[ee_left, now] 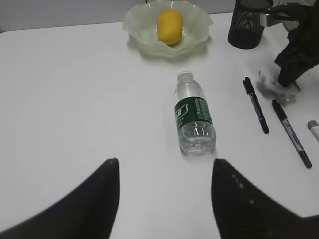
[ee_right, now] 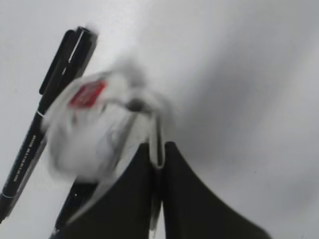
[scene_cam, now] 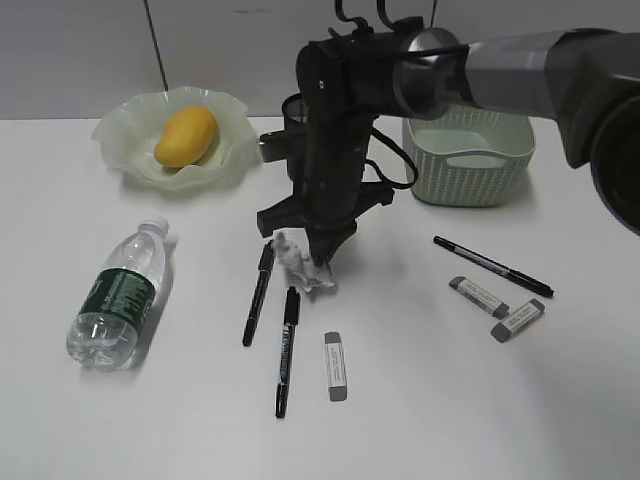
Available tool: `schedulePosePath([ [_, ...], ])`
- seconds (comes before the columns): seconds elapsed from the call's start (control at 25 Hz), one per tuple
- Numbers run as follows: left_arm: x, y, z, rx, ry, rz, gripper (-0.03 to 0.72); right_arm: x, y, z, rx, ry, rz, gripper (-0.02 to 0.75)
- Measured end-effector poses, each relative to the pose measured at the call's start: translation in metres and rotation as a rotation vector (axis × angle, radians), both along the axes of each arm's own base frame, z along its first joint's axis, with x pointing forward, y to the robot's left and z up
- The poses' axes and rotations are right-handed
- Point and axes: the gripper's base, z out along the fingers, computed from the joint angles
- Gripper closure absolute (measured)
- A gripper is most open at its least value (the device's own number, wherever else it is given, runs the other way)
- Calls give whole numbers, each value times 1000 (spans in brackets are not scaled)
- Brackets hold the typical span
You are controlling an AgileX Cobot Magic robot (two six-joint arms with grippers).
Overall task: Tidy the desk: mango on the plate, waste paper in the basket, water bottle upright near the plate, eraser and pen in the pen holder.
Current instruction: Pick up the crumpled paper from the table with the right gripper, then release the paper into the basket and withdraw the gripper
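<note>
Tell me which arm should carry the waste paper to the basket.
The right. Its gripper is already pinched on an edge of the waste paper, and the basket sits on that arm's side. The left gripper hangs open, well back from the lying water bottle.

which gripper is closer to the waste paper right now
Right. The right gripper is pinched on an edge of the waste paper, while the left gripper hangs open, back beyond the water bottle.

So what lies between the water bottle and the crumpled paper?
One black pen lies between the water bottle and the waste paper, clearest in the exterior view; otherwise bare desk.
</note>
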Motion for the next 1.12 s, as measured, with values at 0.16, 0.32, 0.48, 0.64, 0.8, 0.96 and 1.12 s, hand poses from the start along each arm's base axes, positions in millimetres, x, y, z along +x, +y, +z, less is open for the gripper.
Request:
schedulePosePath([
  [0.16,0,0,0,0,0,0,243,0,0,1,1,-2,0,724],
  [0.32,0,0,0,0,0,0,243,0,-1,20,20,-38,2,724],
  [0.48,0,0,0,0,-1,0,243,2,-4,67,42,-150,19,724],
  [0.64,0,0,0,0,-1,0,243,7,-9,120,54,-305,43,724],
  [0.8,0,0,0,0,-1,0,243,13,-18,154,63,-370,26,724],
  [0.96,0,0,0,0,-1,0,243,27,-40,171,59,-389,-19,724],
  [1.12,0,0,0,-1,-1,1,243,45,-71,177,69,-390,-73,724],
])
